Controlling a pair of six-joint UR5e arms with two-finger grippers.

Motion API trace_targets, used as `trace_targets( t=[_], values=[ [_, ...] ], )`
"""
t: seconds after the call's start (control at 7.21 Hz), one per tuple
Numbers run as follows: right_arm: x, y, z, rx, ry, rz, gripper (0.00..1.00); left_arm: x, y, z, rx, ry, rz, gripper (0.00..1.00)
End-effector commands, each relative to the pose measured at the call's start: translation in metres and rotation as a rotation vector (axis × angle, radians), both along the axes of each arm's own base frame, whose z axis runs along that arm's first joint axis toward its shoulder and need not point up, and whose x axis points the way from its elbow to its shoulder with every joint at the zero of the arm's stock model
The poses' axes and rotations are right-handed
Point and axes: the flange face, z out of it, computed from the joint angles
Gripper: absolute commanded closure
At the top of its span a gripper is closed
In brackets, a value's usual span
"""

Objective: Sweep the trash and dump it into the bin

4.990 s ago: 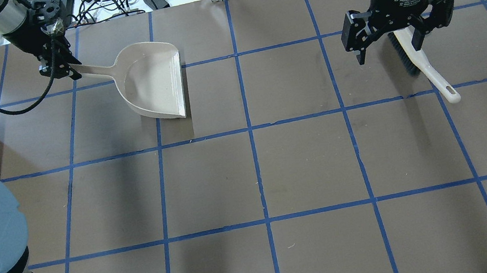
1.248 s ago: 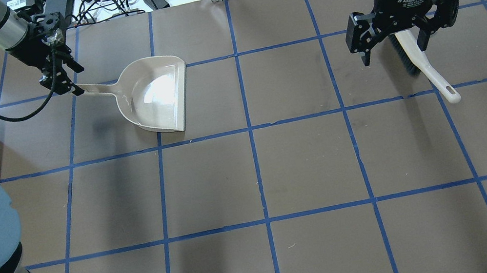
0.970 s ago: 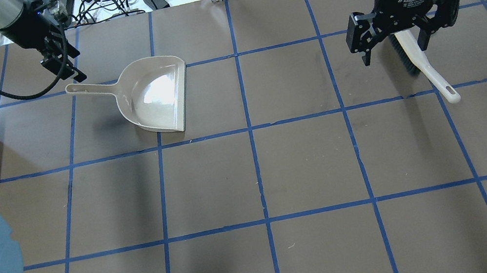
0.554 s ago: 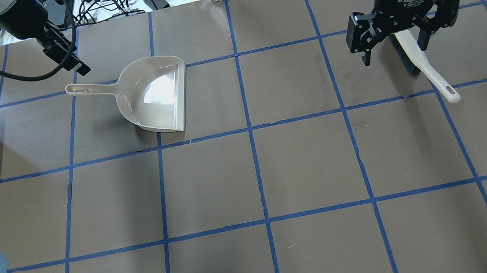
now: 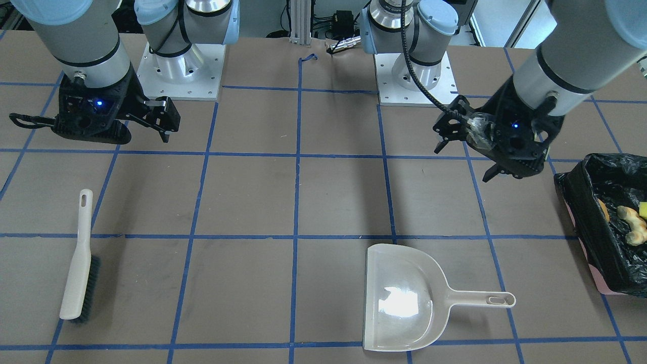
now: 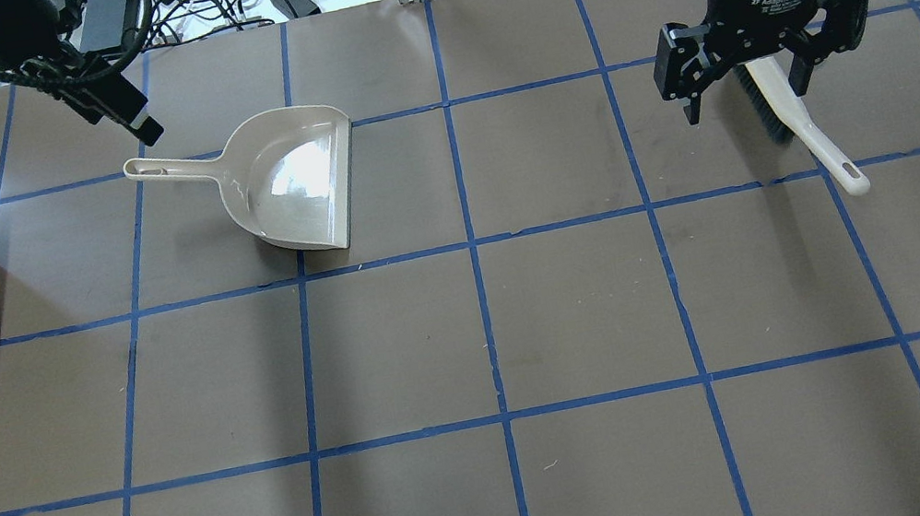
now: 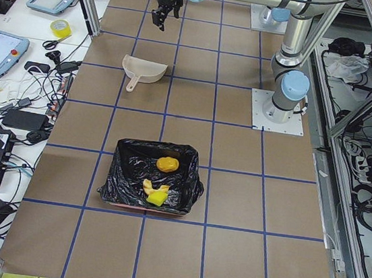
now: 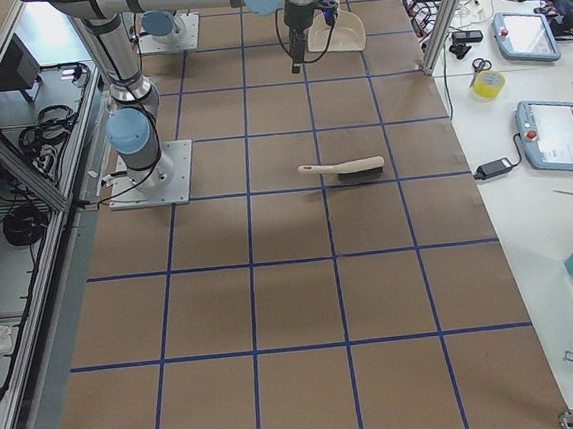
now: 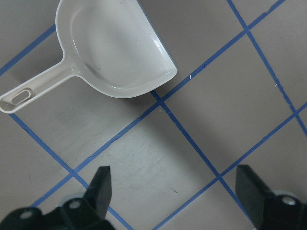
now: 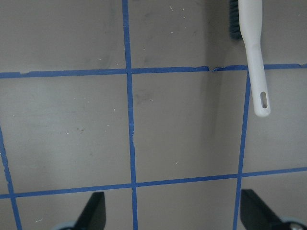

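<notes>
We read "Adaptive" in white print on the black collar above the right gripper [image 6: 742, 99]; the rest is too small. Its jaws stand wide and empty above the brown table [image 6: 581, 312] with its blue tape grid, clear of the white plastic hand brush [image 6: 809, 139] with dark bristles. The left gripper [image 9: 175, 186] also spreads wide, holding nothing, apart from the smooth, glossy beige dustpan [image 9: 115, 52] lying flat. The trash [image 7: 158, 186] lies inside the pink bin [image 5: 602, 284], on its crinkled black liner.

The table [image 6: 581, 312] is brown with a blue grid. The dustpan [image 6: 289, 184] is beige. The brush [image 5: 76, 263] is white with dark bristles. The bin [image 5: 586, 222] is pink, its bag [image 7: 121, 172] glossy black. The 3 pieces of trash [image 5: 629, 222] are yellow and tan.
</notes>
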Motion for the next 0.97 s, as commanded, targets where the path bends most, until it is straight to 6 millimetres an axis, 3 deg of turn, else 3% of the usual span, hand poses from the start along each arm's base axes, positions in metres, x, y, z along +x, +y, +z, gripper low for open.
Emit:
trace_targets(
  t=[0.0, 0.28, 0.42, 0.83],
  values=[
    [0.001, 0.000, 0.000, 0.000, 0.000, 0.002, 0.00, -0.049, 0.041, -0.003, 0.023, -0.075, 0.176, 0.08],
    [0.000, 0.000, 0.000, 0.001, 0.000, 0.000, 0.00, -0.049, 0.074, 0.001, 0.025, -0.097, 0.279, 0.08],
    [0.001, 0.000, 0.000, 0.001, 0.000, 0.002, 0.00, -0.049, 0.084, 0.001, 0.031, -0.105, 0.412, 0.08],
    [0.001, -0.001, 0.001, -0.008, -0.002, 0.004, 0.00, -0.046, 0.088, 0.009, -0.010, -0.095, 0.473, 0.08]
  ],
)
